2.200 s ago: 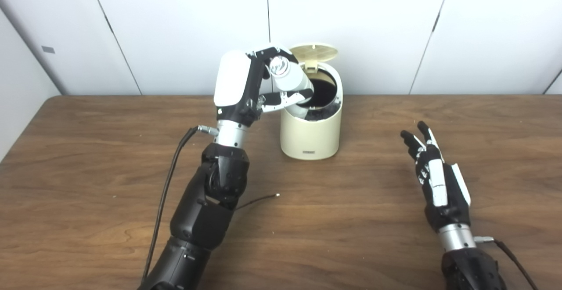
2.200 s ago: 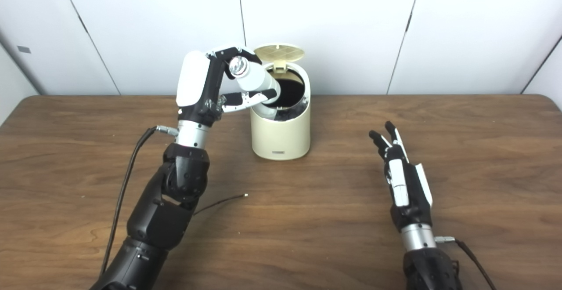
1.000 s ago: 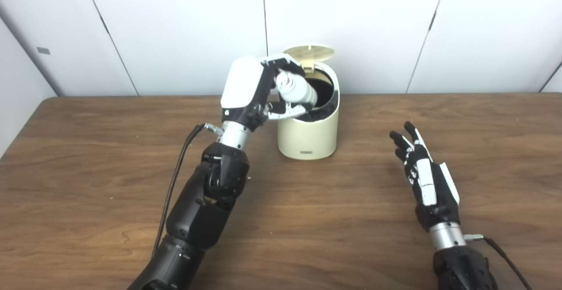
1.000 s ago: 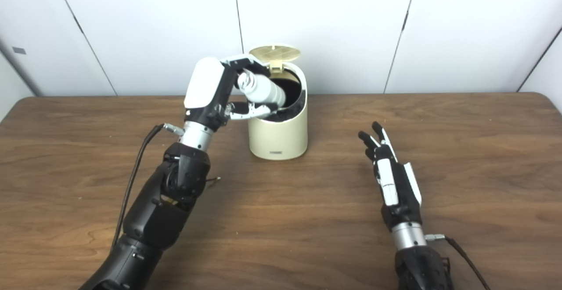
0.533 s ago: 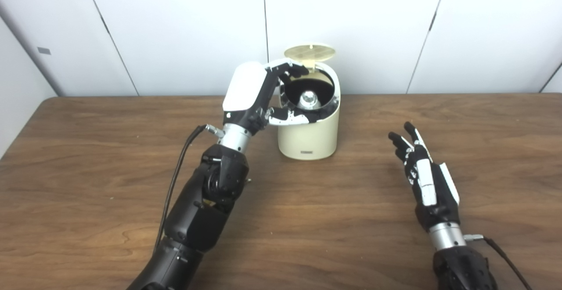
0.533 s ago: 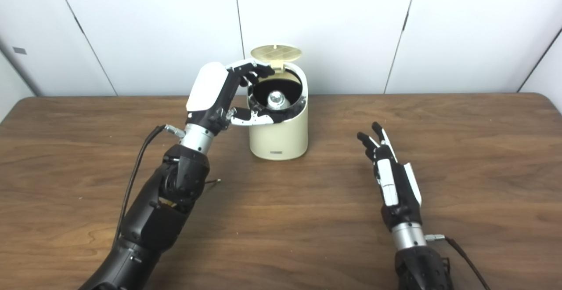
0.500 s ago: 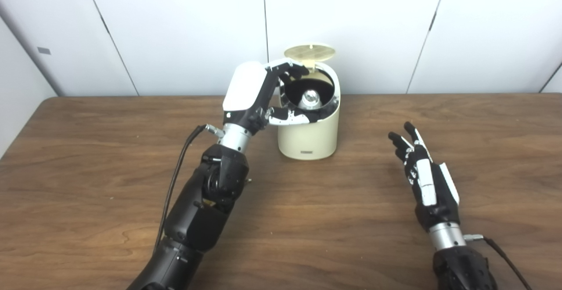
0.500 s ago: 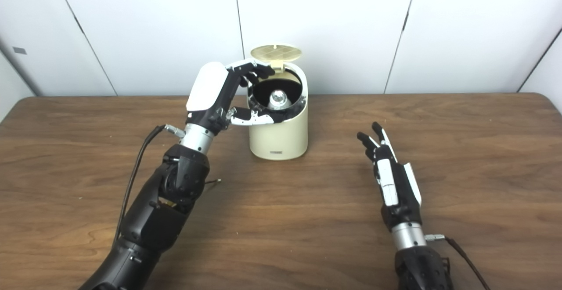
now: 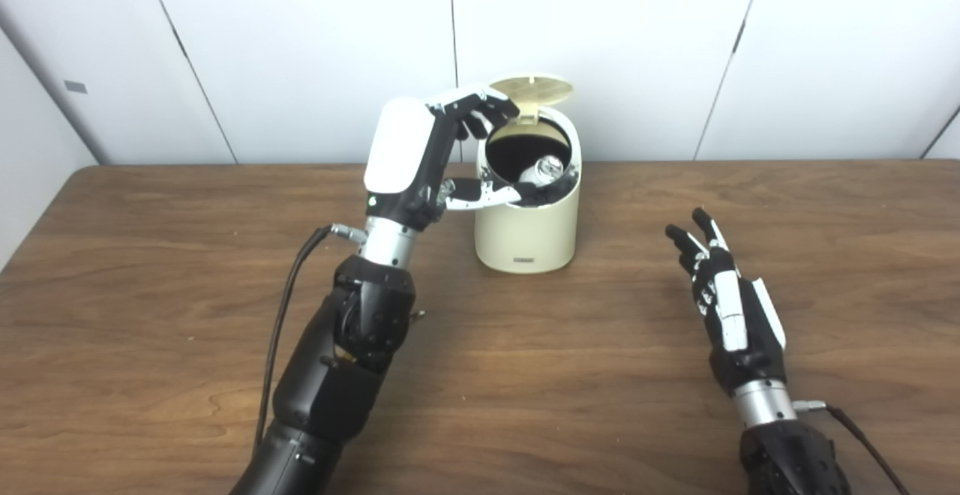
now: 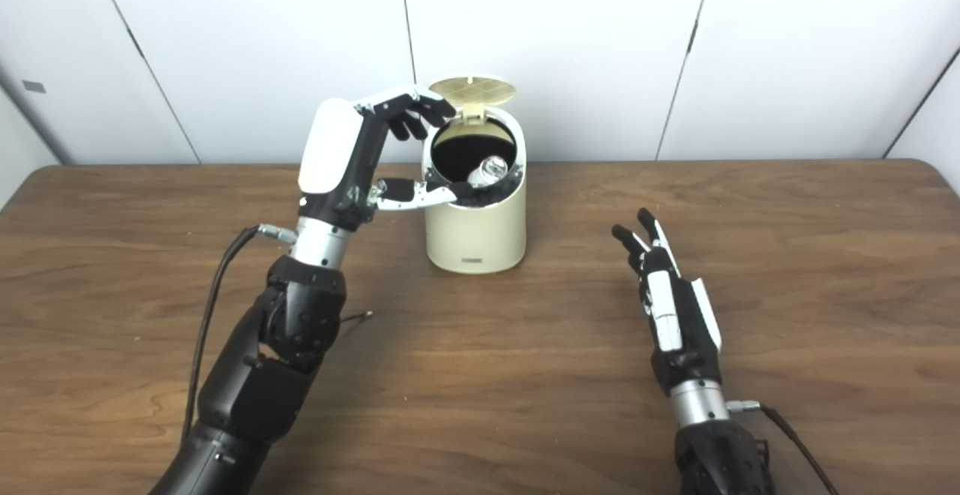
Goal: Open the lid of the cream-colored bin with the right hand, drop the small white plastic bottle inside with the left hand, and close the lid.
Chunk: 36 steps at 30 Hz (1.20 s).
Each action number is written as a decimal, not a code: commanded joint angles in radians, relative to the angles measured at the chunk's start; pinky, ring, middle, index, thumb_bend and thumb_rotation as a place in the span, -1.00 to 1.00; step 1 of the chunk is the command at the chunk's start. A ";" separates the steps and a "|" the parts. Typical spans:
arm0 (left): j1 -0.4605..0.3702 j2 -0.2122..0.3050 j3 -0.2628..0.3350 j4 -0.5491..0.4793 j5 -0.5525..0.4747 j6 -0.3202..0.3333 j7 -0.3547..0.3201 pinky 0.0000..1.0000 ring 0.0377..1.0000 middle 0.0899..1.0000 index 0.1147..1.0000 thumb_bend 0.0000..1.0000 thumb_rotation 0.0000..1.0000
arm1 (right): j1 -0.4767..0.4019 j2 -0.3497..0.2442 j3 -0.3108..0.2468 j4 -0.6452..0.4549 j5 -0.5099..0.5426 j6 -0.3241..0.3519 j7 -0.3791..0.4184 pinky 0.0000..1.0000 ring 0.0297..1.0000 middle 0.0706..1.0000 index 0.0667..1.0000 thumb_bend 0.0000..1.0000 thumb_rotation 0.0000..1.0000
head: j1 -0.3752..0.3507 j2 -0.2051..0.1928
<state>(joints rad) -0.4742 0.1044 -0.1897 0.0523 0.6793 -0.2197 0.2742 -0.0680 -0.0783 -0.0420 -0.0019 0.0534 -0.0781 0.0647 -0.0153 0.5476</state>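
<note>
The cream-colored bin (image 9: 527, 232) stands at the back middle of the table with its round lid (image 9: 531, 90) tipped up behind the opening. The small white plastic bottle (image 9: 541, 172) lies inside the bin, its silver cap toward me; it also shows in the right eye view (image 10: 488, 171). My left hand (image 9: 424, 154) is empty at the bin's left rim, fingers curved over the opening's edge, thumb along the rim. My right hand (image 9: 724, 300) is open and empty, fingers spread, resting low over the table right of the bin.
The brown wooden table (image 9: 562, 375) runs across the whole view. White wall panels stand right behind the bin. A black cable (image 9: 281, 345) hangs from my left wrist down along the arm. A cable also leaves my right wrist (image 9: 855, 424).
My left hand let go of the bottle, which dropped into the bin and tipped to the right inside. The hand has since drawn back a little to the left. The right hand stayed put.
</note>
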 commanded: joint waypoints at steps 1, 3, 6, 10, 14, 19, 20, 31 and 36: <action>-0.014 0.002 0.027 -0.057 -0.029 0.002 0.003 -0.20 -0.13 -0.01 0.04 1.00 -0.71 | 0.026 0.005 0.002 0.040 0.012 -0.004 0.005 0.97 0.90 0.75 0.94 0.26 1.00 | -0.003 0.001; 0.014 0.005 0.047 -0.084 -0.062 0.017 -0.017 -0.22 -0.14 -0.02 0.03 0.99 -0.68 | 0.026 0.004 0.001 0.039 0.018 -0.007 0.008 0.97 0.90 0.75 0.94 0.26 1.00 | -0.004 0.002; 0.067 -0.006 0.081 -0.142 -0.106 0.087 -0.060 -0.21 -0.11 0.01 0.04 0.72 -0.74 | 0.029 0.002 0.000 0.025 0.019 -0.003 0.007 0.97 0.90 0.76 0.94 0.26 1.00 | -0.004 0.005; 0.137 -0.014 0.120 -0.197 -0.185 0.171 -0.115 -0.21 -0.02 0.16 0.11 0.24 -0.51 | 0.024 -0.003 -0.006 -0.008 0.021 0.010 0.003 0.93 0.88 0.77 0.93 0.24 1.00 | -0.007 0.007; 0.194 -0.009 0.141 -0.227 -0.283 0.272 -0.203 0.13 0.28 0.33 0.35 0.01 0.10 | 0.001 -0.005 -0.013 -0.042 0.022 0.026 -0.004 0.87 0.88 0.79 0.89 0.25 0.96 | -0.010 0.008; 0.256 -0.001 0.141 -0.226 -0.390 0.343 -0.294 0.65 0.77 0.87 0.94 0.09 0.97 | -0.040 -0.021 -0.016 -0.082 -0.007 0.067 -0.014 0.90 0.92 0.84 0.86 0.31 0.95 | -0.008 0.010; 0.267 -0.016 0.152 -0.208 -0.429 0.327 -0.291 0.67 0.79 0.89 0.96 0.10 0.99 | -0.052 -0.026 -0.011 -0.097 -0.027 0.079 -0.018 0.91 0.92 0.85 0.86 0.32 0.94 | -0.008 0.008; 0.337 -0.070 0.181 -0.071 -0.560 0.221 -0.268 1.00 1.00 1.00 1.00 0.29 1.00 | -0.220 -0.111 0.069 -0.164 -0.212 0.160 0.004 1.00 0.98 0.91 0.85 0.33 1.00 | -0.027 0.014; 0.357 -0.087 0.187 -0.059 -0.587 0.202 -0.264 1.00 1.00 1.00 1.00 0.25 1.00 | -0.308 -0.132 0.105 -0.194 -0.288 0.234 0.021 0.89 0.94 0.90 0.84 0.34 1.00 | -0.035 0.025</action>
<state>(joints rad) -0.1076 0.0227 -0.0069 -0.0027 0.1010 0.0179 -0.0009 -0.3122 -0.1950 0.0582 -0.1499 -0.2064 0.1540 0.0853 -0.0475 0.5706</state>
